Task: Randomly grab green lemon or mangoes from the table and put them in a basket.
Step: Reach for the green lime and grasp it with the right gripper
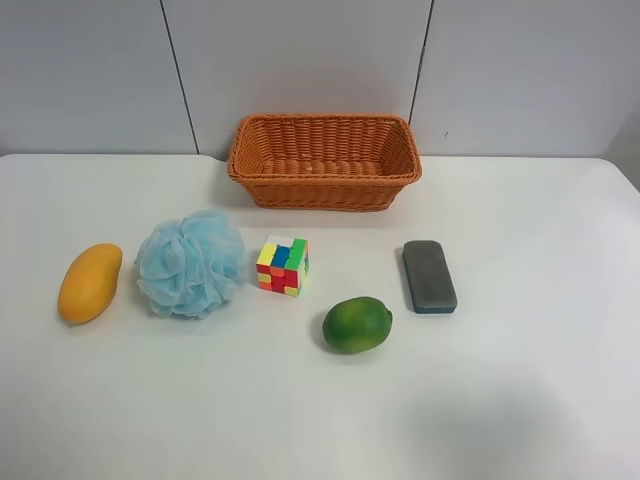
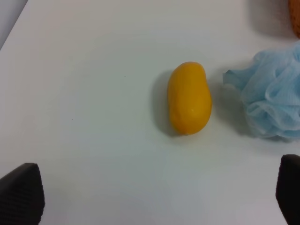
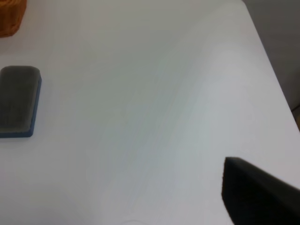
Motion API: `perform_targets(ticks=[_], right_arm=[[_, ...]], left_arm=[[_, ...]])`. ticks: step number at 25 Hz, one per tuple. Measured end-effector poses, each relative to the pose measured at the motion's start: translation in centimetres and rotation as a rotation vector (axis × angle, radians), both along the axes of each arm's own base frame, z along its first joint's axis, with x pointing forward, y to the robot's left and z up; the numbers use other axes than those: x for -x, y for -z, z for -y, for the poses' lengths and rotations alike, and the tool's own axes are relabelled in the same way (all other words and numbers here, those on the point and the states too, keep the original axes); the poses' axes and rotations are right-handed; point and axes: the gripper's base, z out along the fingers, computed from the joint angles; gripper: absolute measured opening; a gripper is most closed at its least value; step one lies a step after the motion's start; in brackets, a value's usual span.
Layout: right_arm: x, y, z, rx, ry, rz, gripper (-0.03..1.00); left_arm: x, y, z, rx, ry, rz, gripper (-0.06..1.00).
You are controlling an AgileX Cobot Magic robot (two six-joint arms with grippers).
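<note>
The yellow-orange mango (image 1: 90, 283) lies at the far left of the white table (image 1: 520, 400). It also shows in the left wrist view (image 2: 189, 98), ahead of my open, empty left gripper (image 2: 154, 190), whose two fingertips (image 2: 21, 192) stand far apart. The green lemon (image 1: 357, 324) lies near the table's middle front. The wicker basket (image 1: 324, 185) stands empty at the back centre. In the right wrist view only one finger (image 3: 260, 194) of my right gripper shows, over bare table, holding nothing. Neither arm shows in the exterior high view.
A light blue bath pouf (image 1: 191, 263) sits right of the mango and shows in the left wrist view (image 2: 272, 98). A colourful cube (image 1: 282, 265) stands beside it. A grey eraser block (image 1: 429, 276) lies right of centre and shows in the right wrist view (image 3: 18, 101).
</note>
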Motion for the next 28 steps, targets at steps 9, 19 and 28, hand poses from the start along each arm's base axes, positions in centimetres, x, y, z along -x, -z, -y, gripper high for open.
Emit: perform_targets(ticks=[9, 19, 28], right_arm=[[0.0, 0.0, 0.0, 0.0, 0.0, 0.0, 0.99], [0.0, 0.0, 0.0, 0.0, 0.0, 0.0, 0.99], [0.0, 0.0, 0.0, -0.001, 0.0, 0.0, 0.99]], left_arm=[[0.0, 0.0, 0.0, 0.0, 0.0, 0.0, 0.99], [0.0, 0.0, 0.0, 0.0, 0.0, 0.0, 0.99], [0.0, 0.0, 0.0, 0.0, 0.0, 0.0, 0.99]])
